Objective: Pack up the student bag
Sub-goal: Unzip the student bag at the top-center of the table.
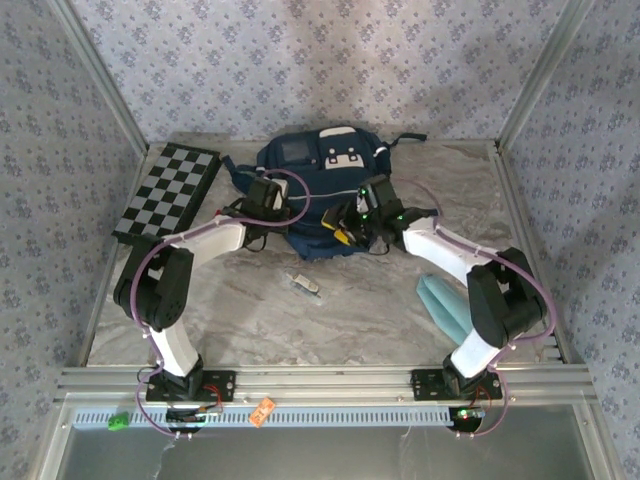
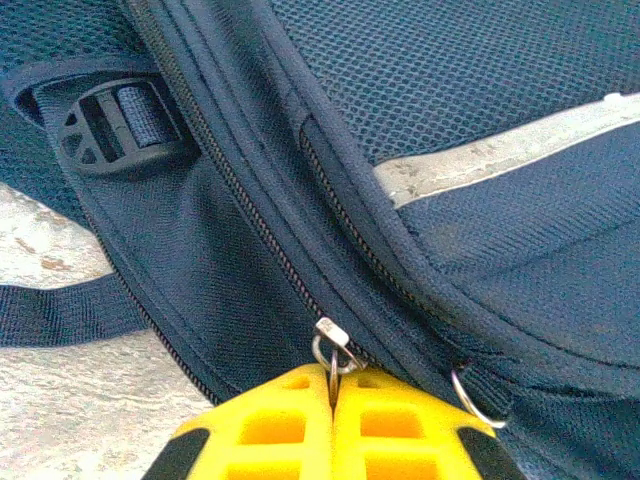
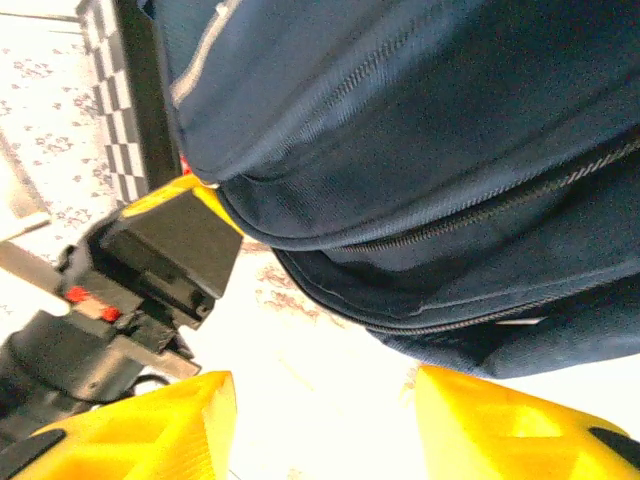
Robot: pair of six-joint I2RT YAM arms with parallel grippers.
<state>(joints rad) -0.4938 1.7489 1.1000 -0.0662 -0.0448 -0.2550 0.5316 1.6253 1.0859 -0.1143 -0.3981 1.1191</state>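
My left gripper (image 2: 333, 388), at the bottom centre of its wrist view, is clenched on the zipper pull (image 2: 330, 335) of the student bag (image 1: 325, 215), which lies upper centre in the overhead view. My right gripper (image 3: 325, 405) is spread wide and holds nothing, just below the bag's zippered edge.

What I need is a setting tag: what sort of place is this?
Probably a robot test cell, not a real room: wallpapered panels box in a marble-look table, an aluminium rail runs along its near edge, and a bag and chessboard lie as props.
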